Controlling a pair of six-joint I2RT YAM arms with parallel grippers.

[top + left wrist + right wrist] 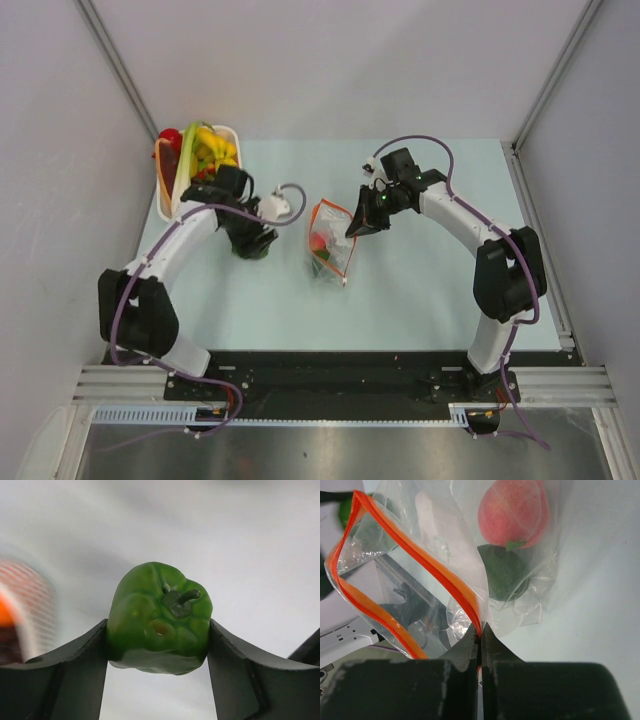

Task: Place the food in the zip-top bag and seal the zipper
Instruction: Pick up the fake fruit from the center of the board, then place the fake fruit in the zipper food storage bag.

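Top view, bag: the zip-top bag (pixel 332 242) lies mid-table (pixel 430 300), well apart from the white basket (pixel 167 190).
Top view, basket: you see much food (pixel 210 150) not yet moved.
Left wrist, hand: the left gripper (pixel 159 630) presses both sides of a green pepper (pixel 159 605), outside the bag.
Right wrist, hand: the right gripper (pixel 480 637) is fully closed, pinching the zipper (pixel 440 575) and holding the mouth open.
Right wrist, contents: a peach (pixel 515 512) and a dark green piece (pixel 505 572) are inside.
Progress: I judge you are early; most food and the sealing remain.
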